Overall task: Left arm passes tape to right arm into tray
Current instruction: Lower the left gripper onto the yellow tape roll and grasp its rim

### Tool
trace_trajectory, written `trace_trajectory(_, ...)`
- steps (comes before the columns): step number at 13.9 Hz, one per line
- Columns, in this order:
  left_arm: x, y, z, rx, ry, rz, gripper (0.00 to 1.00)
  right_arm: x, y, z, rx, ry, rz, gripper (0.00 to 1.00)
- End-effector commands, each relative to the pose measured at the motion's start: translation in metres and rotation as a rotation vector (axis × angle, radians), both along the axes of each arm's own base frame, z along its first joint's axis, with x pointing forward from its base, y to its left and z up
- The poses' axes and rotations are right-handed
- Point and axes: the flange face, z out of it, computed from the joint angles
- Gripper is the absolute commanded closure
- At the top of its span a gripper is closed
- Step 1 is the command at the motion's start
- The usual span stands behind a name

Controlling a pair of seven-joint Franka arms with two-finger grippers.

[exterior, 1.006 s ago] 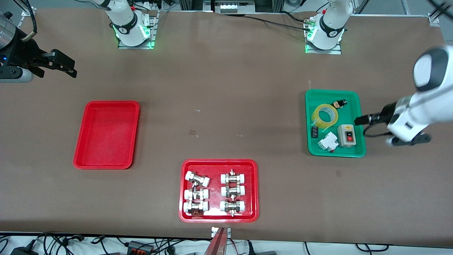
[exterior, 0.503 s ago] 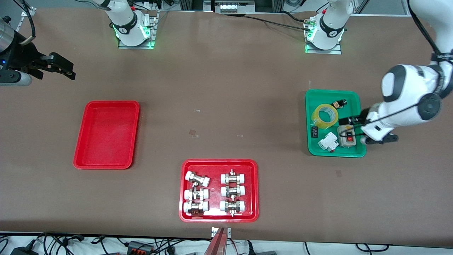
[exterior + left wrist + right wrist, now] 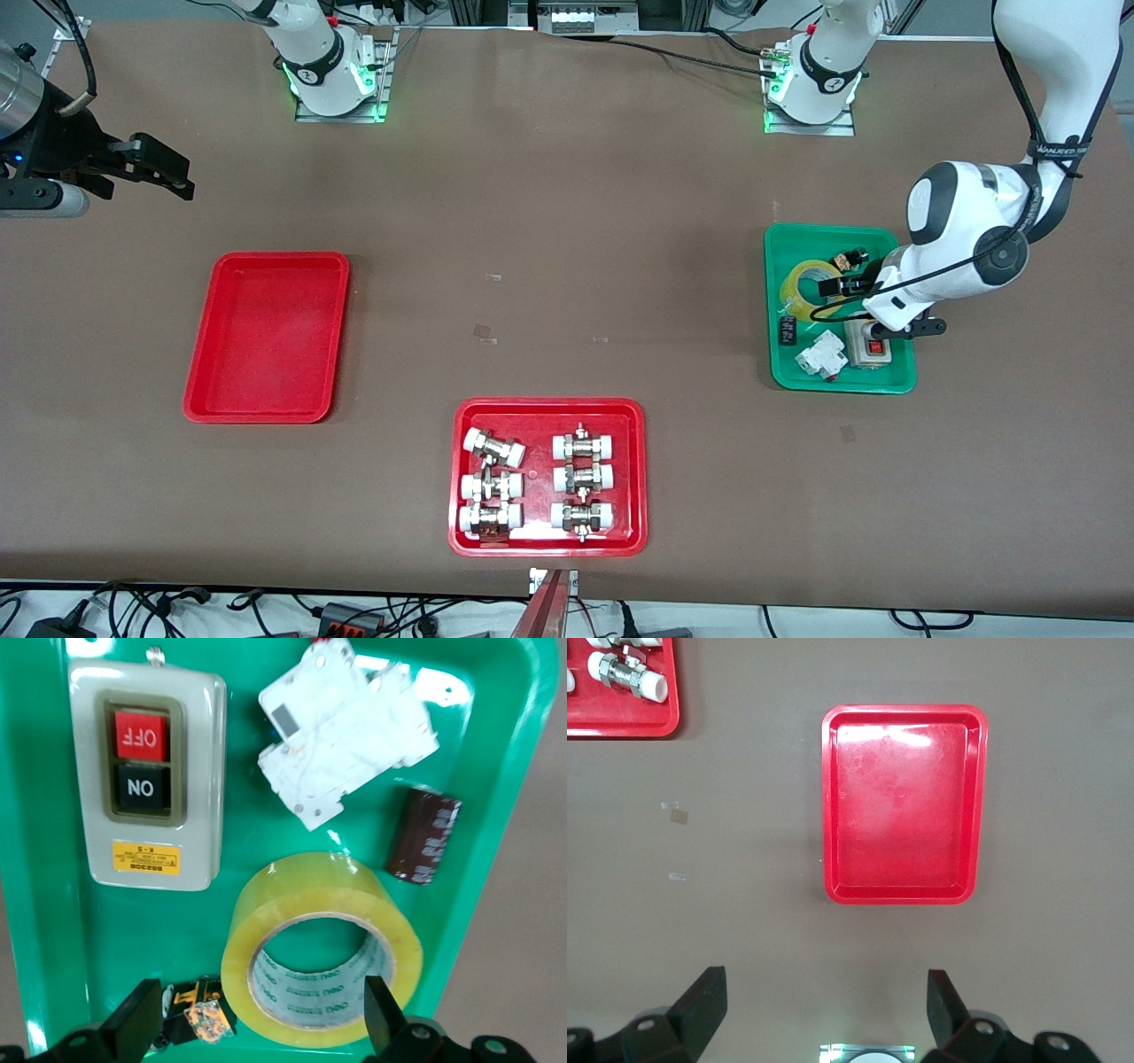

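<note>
So at that point I was on the first step, the approach for the pick. I had the left arm's black two-finger gripper (image 3: 831,287) over the green plastic tray (image 3: 891,383) at the left arm's end of the table, fingers spread wide and holding nothing. The wrist view showed the roll of translucent yellow packing tape (image 3: 321,948) lying flat in that tray, ring up, pale printed core visible, with the two fingers (image 3: 135,1020) still above it, one left of the roll and the other over its right part, and not touching.

The tape sat close to a grey ON/OFF switch box (image 3: 149,786), a white circuit breaker (image 3: 345,742) and a small dark capacitor (image 3: 424,835).

Next move, as I judged it: lower straight down, close across the roll's wall, lift clear of the tray rim, then carry toward the middle for the handover.

The right arm's gripper (image 3: 155,166) waited over bare table at the right arm's end, fingers also wide and empty. The plain red rectangular plastic tray (image 3: 199,410) lay nearby with nothing in it.
</note>
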Motion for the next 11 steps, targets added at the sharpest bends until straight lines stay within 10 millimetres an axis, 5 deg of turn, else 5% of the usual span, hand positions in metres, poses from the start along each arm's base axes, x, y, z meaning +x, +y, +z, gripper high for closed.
trace_trajectory(1,-0.003,0.003,-0.019,0.003,0.019,-0.035,0.00,-0.002,0.002,0.000,-0.008,0.011,-0.004,0.00)
trace_trajectory(8,-0.006,0.005,-0.032,0.006,0.040,-0.037,0.00,-0.002,0.002,-0.001,-0.009,0.014,-0.005,0.00)
trace_trajectory(11,-0.008,0.007,-0.036,0.003,0.047,-0.031,0.08,-0.002,0.002,-0.001,-0.009,0.016,-0.005,0.00)
